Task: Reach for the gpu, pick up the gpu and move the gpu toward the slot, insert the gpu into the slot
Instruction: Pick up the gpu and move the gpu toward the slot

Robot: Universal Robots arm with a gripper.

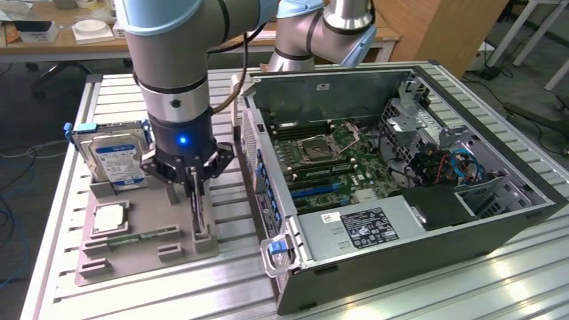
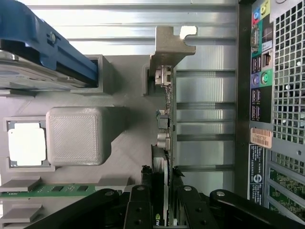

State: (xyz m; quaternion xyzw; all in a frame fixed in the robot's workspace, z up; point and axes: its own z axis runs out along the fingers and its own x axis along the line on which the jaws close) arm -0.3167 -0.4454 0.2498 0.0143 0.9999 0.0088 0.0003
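grey printed tray (image 1: 142, 263) holds the gpu (image 2: 164, 138) upright on edge just beside the computer case (image 1: 427, 260), the gripper (image 2: 164, 191) pinching its upper edge; thin, stiff, light and probably fragile, it seems best gripped mid-board, away from its metal bracket (image 2: 169, 45).

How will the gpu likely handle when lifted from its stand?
The gpu is a thin board, so likely stiff and fairly light. Standing on edge in the grey holder, it could tip if nudged sideways. The metal bracket at one end may make it hang unevenly.
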